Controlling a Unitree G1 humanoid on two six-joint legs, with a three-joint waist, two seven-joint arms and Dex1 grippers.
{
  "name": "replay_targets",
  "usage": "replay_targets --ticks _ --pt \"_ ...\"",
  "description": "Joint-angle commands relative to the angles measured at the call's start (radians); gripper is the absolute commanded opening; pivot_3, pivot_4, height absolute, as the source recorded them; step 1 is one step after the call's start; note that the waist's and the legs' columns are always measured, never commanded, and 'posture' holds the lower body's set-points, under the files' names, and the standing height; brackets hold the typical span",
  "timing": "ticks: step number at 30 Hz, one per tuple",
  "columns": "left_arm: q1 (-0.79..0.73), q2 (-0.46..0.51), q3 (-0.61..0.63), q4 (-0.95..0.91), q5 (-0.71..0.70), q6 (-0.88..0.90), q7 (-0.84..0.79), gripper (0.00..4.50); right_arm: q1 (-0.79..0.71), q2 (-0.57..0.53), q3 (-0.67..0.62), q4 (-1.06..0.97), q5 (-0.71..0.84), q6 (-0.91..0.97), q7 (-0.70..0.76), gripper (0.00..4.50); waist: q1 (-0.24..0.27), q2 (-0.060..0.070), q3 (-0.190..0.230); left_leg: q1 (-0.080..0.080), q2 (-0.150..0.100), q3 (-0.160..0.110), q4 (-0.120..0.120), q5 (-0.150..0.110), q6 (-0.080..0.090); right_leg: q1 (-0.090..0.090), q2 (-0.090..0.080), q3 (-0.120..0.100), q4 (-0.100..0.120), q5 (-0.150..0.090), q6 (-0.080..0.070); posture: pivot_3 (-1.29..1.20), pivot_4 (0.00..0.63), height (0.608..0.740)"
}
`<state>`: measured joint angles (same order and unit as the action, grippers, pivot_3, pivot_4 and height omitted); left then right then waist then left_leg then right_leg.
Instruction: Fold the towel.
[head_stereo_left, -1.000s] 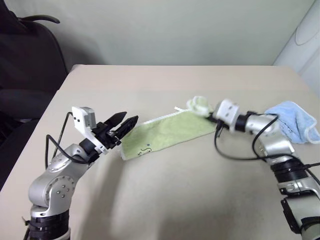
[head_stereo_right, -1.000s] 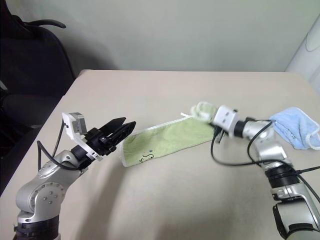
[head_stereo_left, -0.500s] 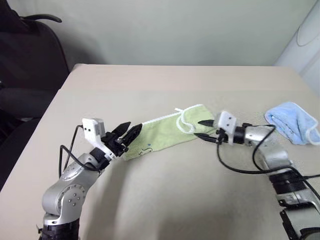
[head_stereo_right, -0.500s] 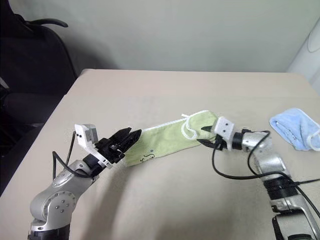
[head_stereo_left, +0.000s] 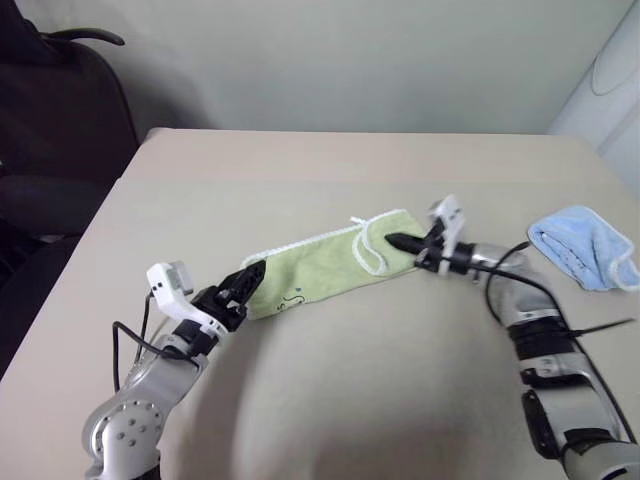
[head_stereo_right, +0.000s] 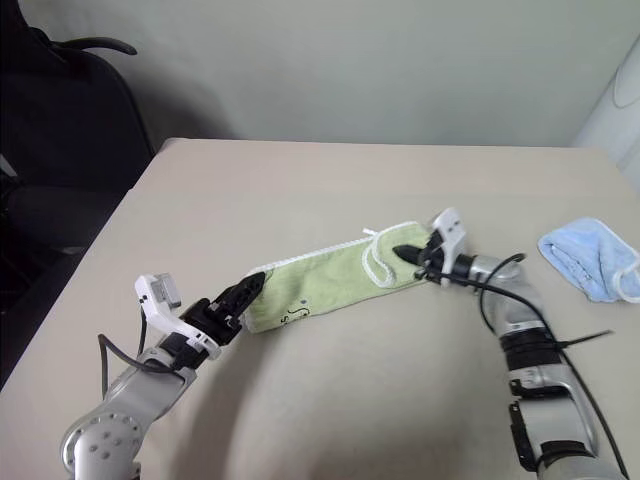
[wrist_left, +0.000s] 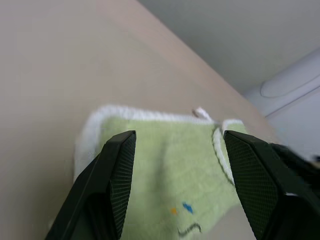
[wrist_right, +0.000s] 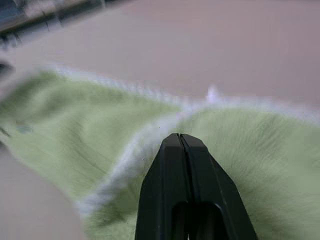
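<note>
L gripper is sitting nearest, jaws apart, straddling the near-left end of the towel, which is lying as a long green strip across the table w/ its far-right end flapped over. Further along, R gripper is moving fast w/ fingers pressed shut, empty, tip over that flap. Risk, imo: closed fingers dragging or bunching the flap, or L gripper closing on one layer only, skewing the fold; blue cloth is lying well apart.
</note>
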<state>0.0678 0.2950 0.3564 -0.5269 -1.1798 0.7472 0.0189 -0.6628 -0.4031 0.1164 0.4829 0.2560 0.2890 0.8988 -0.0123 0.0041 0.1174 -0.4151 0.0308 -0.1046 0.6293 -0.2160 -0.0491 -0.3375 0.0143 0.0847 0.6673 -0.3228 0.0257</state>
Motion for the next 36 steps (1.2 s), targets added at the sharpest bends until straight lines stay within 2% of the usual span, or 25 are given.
replay_targets --ticks 1,4,8,9,18,30,33,36 --pt "0.046 0.000 -0.015 -0.073 -0.045 0.027 0.094 3.07 -0.040 0.028 0.019 0.131 -0.072 -0.137 -0.010 0.01 0.000 0.001 0.000 0.000 0.000 0.000 0.000 0.000 0.000 0.000 0.000 0.000 0.000 0.000 0.000 0.00 0.150 0.740" --pt "0.112 -0.009 -0.014 -0.129 -0.132 0.019 0.165 3.07 -0.064 0.058 -0.001 0.207 -0.077 -0.192 -0.012 0.01 -0.003 0.000 0.000 0.001 0.000 0.000 0.000 0.000 0.000 0.001 0.000 0.000 0.000 0.001 -0.001 0.00 0.150 0.740" --pt "0.193 -0.006 -0.015 -0.177 -0.259 -0.008 0.232 4.29 -0.083 0.084 -0.014 0.265 -0.082 -0.240 -0.011 0.00 -0.003 0.000 0.000 0.004 0.001 0.001 -0.001 -0.001 0.000 0.004 0.001 0.000 0.000 0.001 -0.002 0.00 0.150 0.740" --pt "0.208 -0.005 -0.021 -0.180 -0.291 -0.013 0.254 4.45 -0.086 0.090 -0.015 0.277 -0.085 -0.249 -0.011 0.00 -0.003 0.000 0.000 0.005 0.001 0.001 -0.001 -0.001 0.000 0.005 0.001 0.000 0.000 0.001 -0.003 0.00 0.150 0.740" --pt "0.187 -0.036 -0.093 -0.105 -0.490 -0.112 0.517 4.45 -0.107 0.130 -0.043 0.293 -0.085 -0.280 -0.006 0.00 -0.005 0.000 0.000 0.013 0.002 0.002 -0.002 -0.006 0.001 0.011 0.003 0.000 0.001 -0.001 -0.007 0.00 0.150 0.740" --pt "0.007 -0.037 -0.119 0.140 -0.485 -0.163 0.658 4.45 -0.107 0.147 -0.067 0.273 -0.082 -0.289 -0.036 0.00 -0.001 0.003 0.001 0.018 0.002 0.002 -0.003 -0.007 0.003 0.011 0.004 -0.001 0.011 -0.003 -0.011 0.00 0.150 0.740" --pt "-0.017 -0.038 -0.114 0.167 -0.479 -0.165 0.651 3.82 -0.105 0.146 -0.087 0.257 -0.072 -0.286 -0.046 0.00 0.003 0.005 0.001 0.020 0.002 0.001 -0.003 -0.007 0.003 0.012 0.005 -0.001 0.012 -0.004 -0.013 0.00 0.150 0.740" --pt "-0.029 -0.034 -0.118 0.166 -0.468 -0.160 0.635 2.73 -0.089 0.140 -0.108 0.206 -0.047 -0.266 -0.034 0.00 0.004 0.006 0.002 0.020 0.002 0.002 -0.004 -0.007 0.002 0.012 0.006 -0.001 0.012 -0.005 -0.014 0.00 0.150 0.740"
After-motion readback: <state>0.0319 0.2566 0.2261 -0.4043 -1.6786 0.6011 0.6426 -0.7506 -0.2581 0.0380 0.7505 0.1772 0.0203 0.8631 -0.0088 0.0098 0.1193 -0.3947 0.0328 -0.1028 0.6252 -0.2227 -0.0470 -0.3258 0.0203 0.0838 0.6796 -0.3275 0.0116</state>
